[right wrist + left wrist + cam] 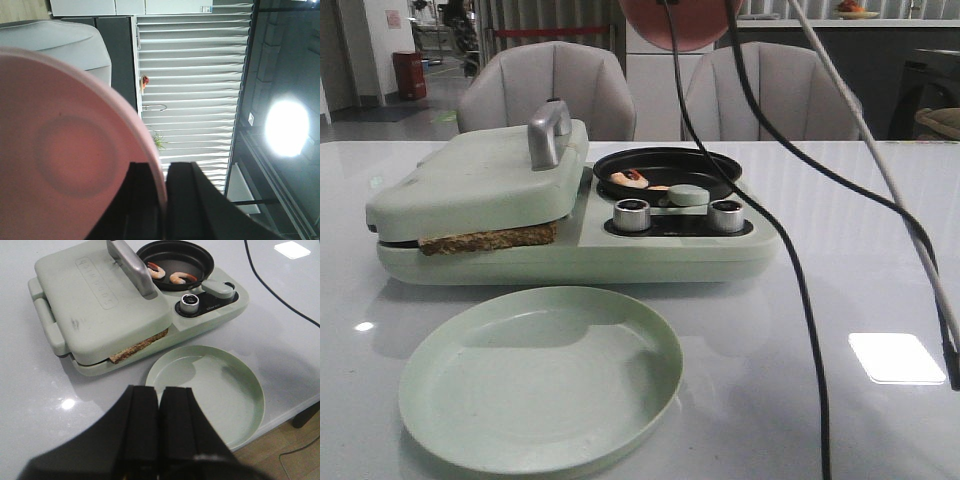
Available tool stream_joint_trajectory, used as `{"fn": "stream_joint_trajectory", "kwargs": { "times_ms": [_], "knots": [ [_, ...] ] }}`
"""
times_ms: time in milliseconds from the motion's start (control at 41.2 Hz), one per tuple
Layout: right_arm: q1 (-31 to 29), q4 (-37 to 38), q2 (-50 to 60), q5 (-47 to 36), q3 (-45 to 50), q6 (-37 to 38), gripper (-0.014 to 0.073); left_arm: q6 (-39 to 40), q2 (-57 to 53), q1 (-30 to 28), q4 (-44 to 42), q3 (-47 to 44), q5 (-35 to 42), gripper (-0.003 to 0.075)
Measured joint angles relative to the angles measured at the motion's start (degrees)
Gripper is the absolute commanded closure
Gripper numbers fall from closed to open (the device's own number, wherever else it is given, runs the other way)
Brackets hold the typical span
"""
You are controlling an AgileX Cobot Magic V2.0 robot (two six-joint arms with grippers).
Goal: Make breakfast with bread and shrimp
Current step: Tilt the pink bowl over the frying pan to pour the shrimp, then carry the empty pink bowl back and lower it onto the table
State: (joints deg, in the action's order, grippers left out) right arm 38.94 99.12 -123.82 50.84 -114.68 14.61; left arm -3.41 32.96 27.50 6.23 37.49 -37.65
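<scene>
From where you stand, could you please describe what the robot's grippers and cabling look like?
Both the left gripper and the right gripper have matte black, flat blocky fingers without visible markings. In the front view, two black cables and one white cable hang down over the table.

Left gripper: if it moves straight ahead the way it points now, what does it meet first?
Probably the green plate; the left gripper, shut, aims down at the plate's near rim, though depth is unclear.
</scene>
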Motion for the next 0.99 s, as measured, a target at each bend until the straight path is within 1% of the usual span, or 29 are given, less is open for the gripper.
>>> {"fn": "stream_joint_trajectory", "kwargs": {
  "times_ms": [121,291,437,485,510,534,704,728,777,849,995],
  "knots": [
    [0.0,-2.2,0.0,0.3,0.0,0.5,0.0624,0.0,0.0,0.0,0.0,0.0,0.0,0.0618],
    [-0.2,-10.3,0.0,2.4,0.0,1.2,0.0624,0.0,0.0,0.0,0.0,0.0,0.0,0.0618],
    [-2.5,-24.7,2.2,2.9,0.0,-0.6,0.0624,0.0,0.0,0.0,0.0,0.0,0.0,0.0618],
    [-4.0,-31.7,3.8,3.8,0.0,-1.9,0.0624,0.0,0.0,0.0,0.0,0.0,0.0,0.0618],
    [-4.8,-33.5,4.5,4.1,0.0,-2.5,0.0624,0.0,0.0,0.0,0.0,0.0,0.0,0.0618],
    [-5.7,-37.1,5.7,4.9,0.0,-3.2,0.0624,0.0,0.0,0.0,0.0,0.0,0.0,0.0618],
    [-14.9,-59.1,12.9,8.0,1.5,-6.1,0.0624,0.0,0.0,0.0,0.0,0.0,0.0,0.0618],
    [-16.2,-60.8,13.9,8.0,2.3,-6.4,0.0624,0.0,0.0,0.0,0.0,0.0,0.0,0.0618],
    [-19.4,-66.9,16.3,7.6,4.9,-6.7,0.0624,0.0,0.0,0.0,0.0,0.0,0.0,0.0618],
    [-23.6,-73.2,20.0,5.5,10.2,-7.6,0.0624,0.0,0.0,0.0,0.0,0.0,0.0,0.0619],
    [-31.0,-83.4,27.4,0.4,23.4,-10.1,0.0624,0.0,0.0,0.0,0.0,0.0,0.0,0.0618]
  ]
}}
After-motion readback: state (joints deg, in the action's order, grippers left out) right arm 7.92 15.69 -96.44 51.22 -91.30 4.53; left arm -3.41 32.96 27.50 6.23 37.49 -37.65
